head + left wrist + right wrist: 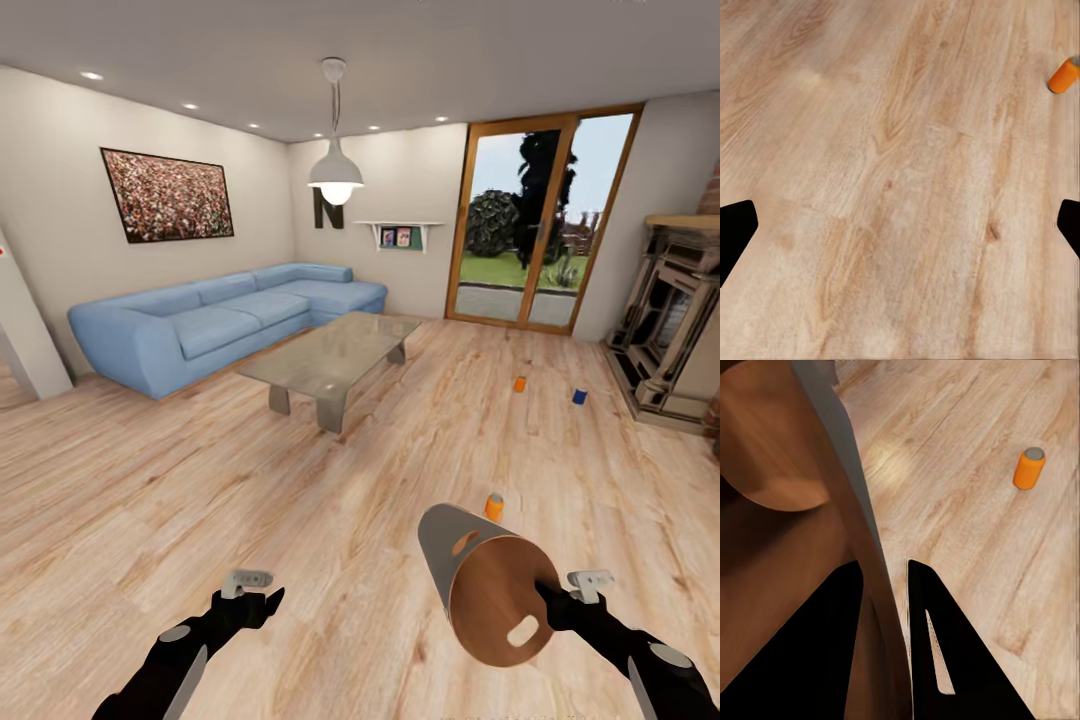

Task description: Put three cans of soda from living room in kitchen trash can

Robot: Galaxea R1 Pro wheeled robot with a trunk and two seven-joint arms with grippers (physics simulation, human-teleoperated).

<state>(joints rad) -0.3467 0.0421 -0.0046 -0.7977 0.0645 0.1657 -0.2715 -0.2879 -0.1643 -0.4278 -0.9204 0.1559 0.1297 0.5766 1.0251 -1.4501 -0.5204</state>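
right gripper (548, 600) is pinching the rim of the tapered grey metal trash can (480, 585), brown inside, tilted; an orange soda can (494, 507) is standing just beyond. left gripper (252, 598) is hanging spread over wood-grain floor (300, 500).

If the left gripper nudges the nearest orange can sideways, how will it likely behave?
The nearest orange can stands upright on the smooth wood floor, so it probably slides or tips. Once down, its round body would likely roll. It looks small, so probably light.

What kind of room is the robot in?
It looks like a living room: there's a light-blue corner sofa, a glass coffee table and a fireplace on a wooden floor.
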